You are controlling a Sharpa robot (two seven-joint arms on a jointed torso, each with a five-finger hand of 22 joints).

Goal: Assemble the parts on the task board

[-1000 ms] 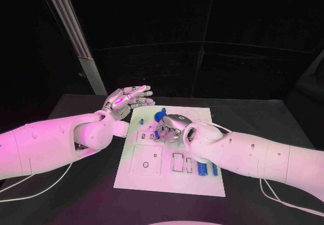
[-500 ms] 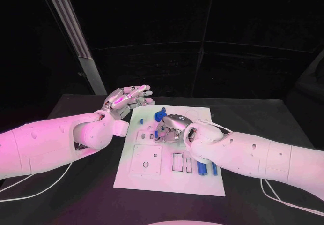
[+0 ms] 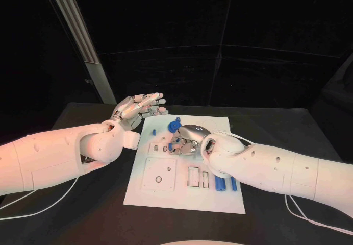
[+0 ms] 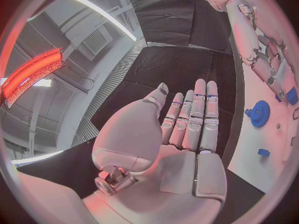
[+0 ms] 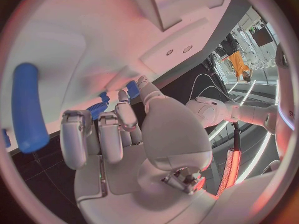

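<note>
Right hand: the silver right hand [image 3: 188,138] is curled down on the white rectangular task board [image 3: 213,201]; whether a small blue plastic part [image 3: 171,148] is held cannot be told.
Left hand: the silver left hand [image 3: 138,109] is held flat, empty, off the board's far-left corner.
Advice: the part should be pressed squarely.

I see a dim room behind the black table [image 3: 88,214], with warm pinkish light on both arms. The board [image 3: 184,196] glares palest. A red strip light glows in each wrist view, and their edges bend and blur.

Task board [image 3: 184,196] mid-table; left hand [image 3: 137,109] beside far-left corner; right hand [image 3: 193,135] over centre.
</note>
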